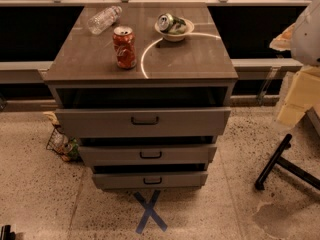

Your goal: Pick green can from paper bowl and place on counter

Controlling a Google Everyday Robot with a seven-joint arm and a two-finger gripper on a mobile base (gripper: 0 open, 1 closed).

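Observation:
The green can (170,23) lies on its side in the paper bowl (175,34) at the back right of the counter (190,59), its silver end facing left. The counter is the grey-brown top of a three-drawer cabinet and carries a thin pale curved line. My gripper (296,100) shows as a pale cream shape at the right edge of the camera view, below a white arm part (307,31). It is well to the right of the cabinet, higher than the countertop, and far from the can.
A red soda can (124,47) stands upright left of centre on the counter. A clear plastic bottle (104,19) lies at the back left. All three drawers (144,120) are pulled partly open. A black chair leg (272,163) stands at the right, and a wire basket (62,144) sits on the floor at the left.

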